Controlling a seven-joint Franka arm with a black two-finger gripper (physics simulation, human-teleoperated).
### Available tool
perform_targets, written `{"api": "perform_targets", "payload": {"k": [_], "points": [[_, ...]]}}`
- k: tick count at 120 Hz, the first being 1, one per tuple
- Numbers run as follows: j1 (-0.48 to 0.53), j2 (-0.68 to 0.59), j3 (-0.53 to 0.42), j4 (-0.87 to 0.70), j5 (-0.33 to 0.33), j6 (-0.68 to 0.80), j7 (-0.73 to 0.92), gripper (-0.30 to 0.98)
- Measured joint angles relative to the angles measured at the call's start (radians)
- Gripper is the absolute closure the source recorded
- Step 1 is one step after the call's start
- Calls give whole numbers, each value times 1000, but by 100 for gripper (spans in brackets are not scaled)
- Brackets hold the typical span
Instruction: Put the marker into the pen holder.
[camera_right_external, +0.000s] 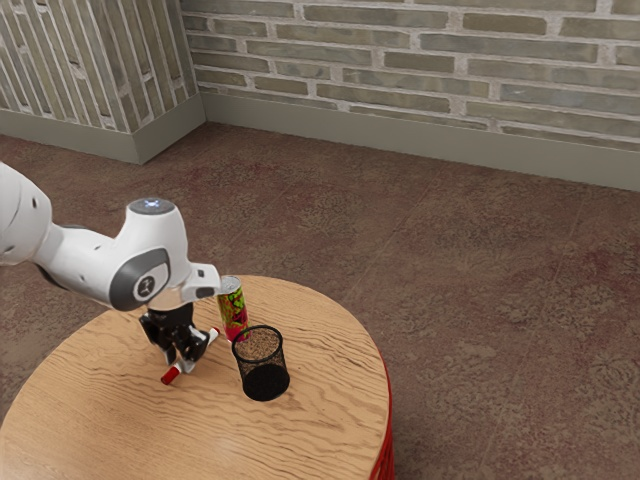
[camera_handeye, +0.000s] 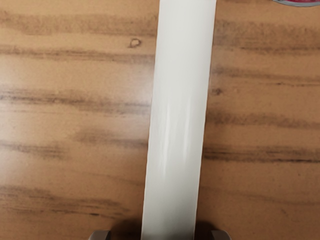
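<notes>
The gripper is at the marker, toward the arm-side edge of table; if it clamps, I cannot tell. 1 can is beside the pen holder.

From where I'm standing, the marker has a glossy white barrel and red at its ends. The pen holder is black mesh, and the soda can is a lively jumble of red, green and yellow under a silvery top. The table is honey-tan with wavy brown wood grain, and red down its side. White covers the arm, with dark grey bands; its gripper is black. Mottled reddish-brown marks the floor; grey-tan bricks with pale mortar pattern the wall above a greyish-green baseboard.
</notes>
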Motion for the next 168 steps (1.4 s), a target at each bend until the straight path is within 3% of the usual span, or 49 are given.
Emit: {"api": "perform_targets", "payload": {"k": [31, 49, 56, 70, 85, 108, 168], "points": [[6, -17, 0, 1, -35, -25, -25, 71], [5, -288, -24, 2, -49, -221, -53, 76], [-48, -388, -32, 2, -58, -330, -71, 77], [-136, -467, -39, 60, -76, -522, -101, 78], [-170, -386, -121, 188, -88, -685, -124, 79], [-174, -206, -171, 349, -94, -849, -155, 79], [-170, -51, -186, 501, -63, -948, -200, 79]]}}
